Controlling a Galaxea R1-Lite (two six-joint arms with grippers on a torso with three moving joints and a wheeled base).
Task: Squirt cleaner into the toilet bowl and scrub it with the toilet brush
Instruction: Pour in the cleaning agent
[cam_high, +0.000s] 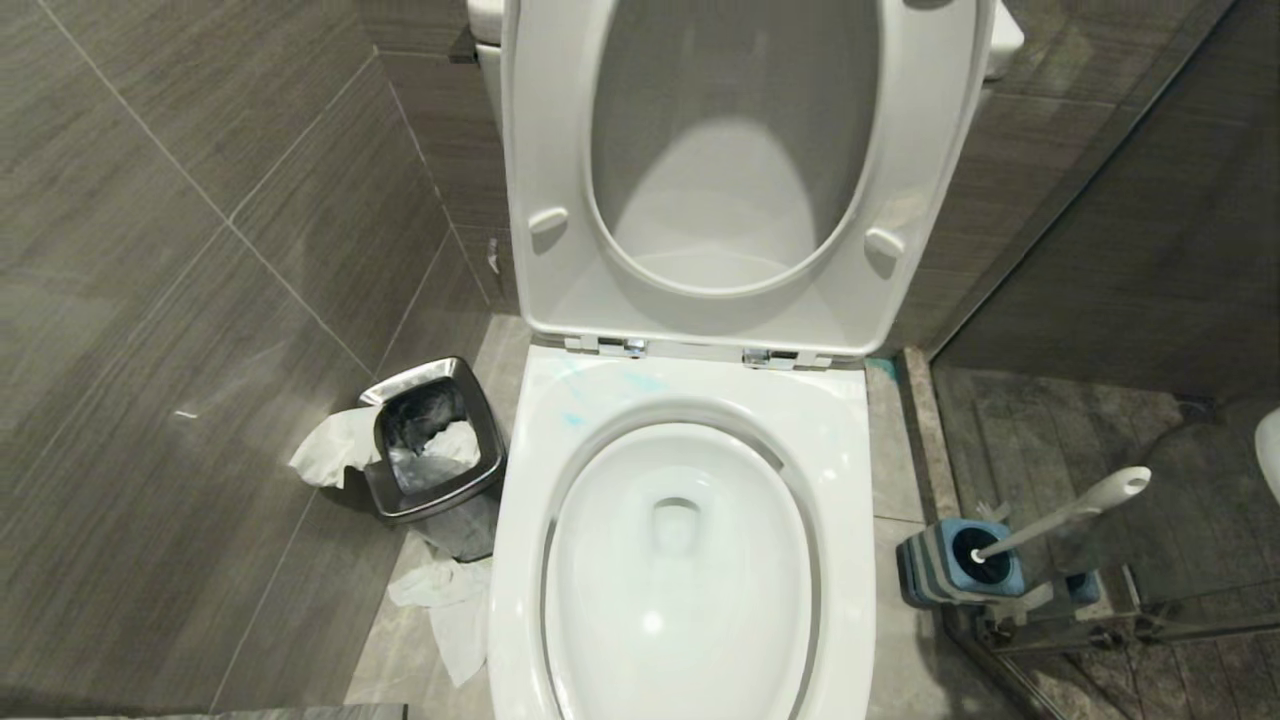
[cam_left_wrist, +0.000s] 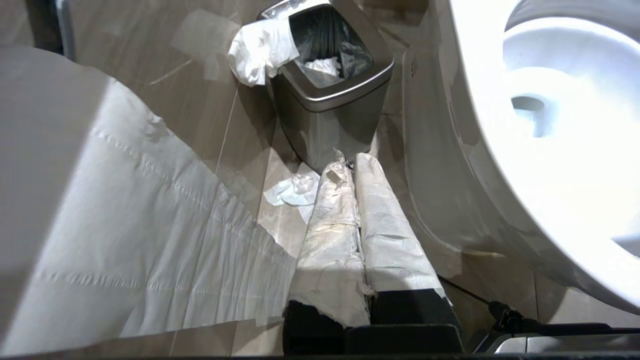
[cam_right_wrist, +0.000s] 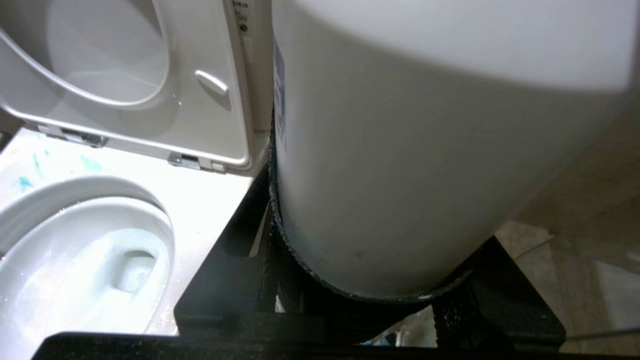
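Toilet bowl (cam_high: 690, 560) open, seat up; cleaner (cam_high: 572, 418) smeared blue on rim. Toilet brush (cam_high: 1060, 518) in holder (cam_high: 950, 565), floor right. Steel bin (cam_high: 435, 440) holds tissue. Right hand (cam_right_wrist: 370, 280) clamped on white bottle (cam_right_wrist: 425, 150). Left hand (cam_left_wrist: 352, 165) fingers together, empty.

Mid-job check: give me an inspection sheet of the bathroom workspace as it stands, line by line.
Surface: grey tiled floor, tissue lying on it.
Toilet bowl: seat and lid raised; water in the basin.
Cleaner: turquoise smears on the rear rim, near the hinges.
Toilet brush: standing in its holder on the floor to the robot's right of the bowl, untouched.
Clutter: steel waste bin to the left of the bowl, tissue hanging over its edge; crumpled tissue on the floor.
Left gripper: shut, paper-wrapped fingers, empty, low beside the bin.
Right gripper: clamped on a large white bottle, beside the bowl.
Cables: one thin black lead by the left gripper.
Surroundings: tiled walls, glass partition on the right.
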